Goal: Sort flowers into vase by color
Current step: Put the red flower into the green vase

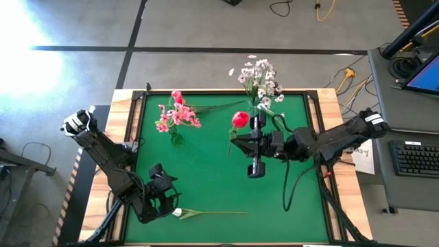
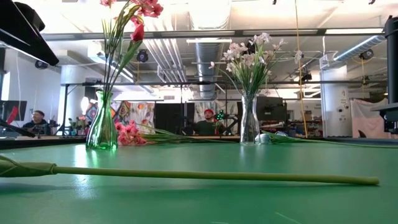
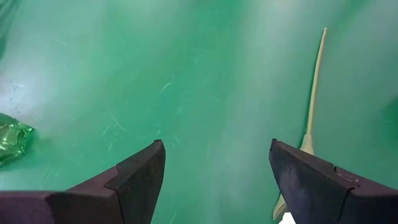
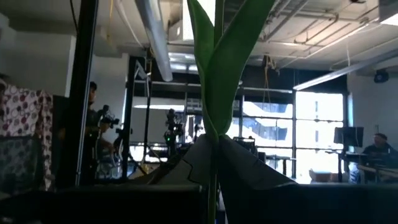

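1. On the green mat (image 1: pixel 206 171) you have two vases. The green glass vase (image 2: pixel 101 130) stands toward the left side of the far half and holds tall green stems with pink blossoms (image 2: pixel 147 7) and a red bud (image 2: pixel 137 31) high up.
2. Your clear glass vase (image 2: pixel 249 121) stands at the far edge, right of centre, and holds one bunch of white small-blossom sprays (image 1: pixel 259 77).
3. Beside the green vase, a pink blossom cluster (image 2: pixel 127 133) lies flat on the mat, its stem running toward the clear vase.
4. Near the front edge, one white-budded flower (image 1: pixel 206 213) lies on its side, stem pointing right.
5. Your left gripper (image 1: pixel 163 195) hovers above that flower's bud end with its fingers (image 3: pixel 140 174) spread wide and nothing between them.
6. Your right gripper (image 1: pixel 238 136) is clamped on the stem of a red tulip (image 1: pixel 240 119), held upright just in front of the clear vase; in the right wrist view the stem and leaf (image 4: pixel 217 81) rise from between the closed fingers.
7. Count: two vases, one flower in a grip, three lying on the mat.
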`<state>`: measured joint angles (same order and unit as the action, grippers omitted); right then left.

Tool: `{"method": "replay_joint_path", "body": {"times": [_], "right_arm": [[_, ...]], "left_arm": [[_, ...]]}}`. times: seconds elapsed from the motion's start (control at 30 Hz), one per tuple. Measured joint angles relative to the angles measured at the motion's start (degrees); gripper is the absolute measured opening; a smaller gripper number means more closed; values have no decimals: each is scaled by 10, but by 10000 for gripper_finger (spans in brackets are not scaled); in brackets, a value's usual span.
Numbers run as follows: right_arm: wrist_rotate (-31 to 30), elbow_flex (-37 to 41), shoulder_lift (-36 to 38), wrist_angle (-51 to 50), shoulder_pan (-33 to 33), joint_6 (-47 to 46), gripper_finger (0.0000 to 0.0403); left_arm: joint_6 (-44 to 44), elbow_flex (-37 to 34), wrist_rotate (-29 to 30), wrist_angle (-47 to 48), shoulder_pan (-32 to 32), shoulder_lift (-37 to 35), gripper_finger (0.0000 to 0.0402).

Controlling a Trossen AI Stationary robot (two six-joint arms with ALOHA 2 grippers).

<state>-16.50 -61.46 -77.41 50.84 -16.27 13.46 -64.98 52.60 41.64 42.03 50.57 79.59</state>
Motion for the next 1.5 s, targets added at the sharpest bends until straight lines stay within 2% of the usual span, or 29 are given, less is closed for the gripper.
{"method": "replay_joint_path", "body": {"times": [0.2, 0.5, 0.63, 0.77, 0.87, 0.97, 1.03, 1.07, 1.2, 1.33, 1.5], "right_arm": [[0, 80, 0, 133, 0, 11, 12], [26, 125, -14, 152, -1, 11, 12], [70, 132, -37, 161, -3, 6, 12], [75, 132, -73, 173, -11, 5, 12], [76, 131, -101, 194, -17, 6, 12], [75, 125, -122, 201, -20, 8, 12], [75, 121, -137, 200, -22, 6, 12], [75, 116, -145, 200, -22, 6, 12], [75, 97, -167, 200, -27, 9, 12], [75, 84, -178, 180, -30, 17, 12], [74, 78, -184, 166, -30, 22, 12]], "left_arm": [[10, 0, 11, -5, 0, 0, 274], [49, 4, 41, -37, -1, 0, 274], [160, 15, 45, -118, 0, 0, 274], [318, 21, 70, -239, -4, 0, 274], [439, 21, 139, -340, -8, 0, 274], [533, 21, 241, -436, -17, 0, 274], [587, 21, 268, -494, -27, -1, 274], [609, 21, 261, -517, -33, -1, 274], [649, 21, 173, -561, -61, 0, 274], [651, 21, 173, -575, -86, 0, 274], [696, 21, 158, -640, -110, 0, 274]]}}
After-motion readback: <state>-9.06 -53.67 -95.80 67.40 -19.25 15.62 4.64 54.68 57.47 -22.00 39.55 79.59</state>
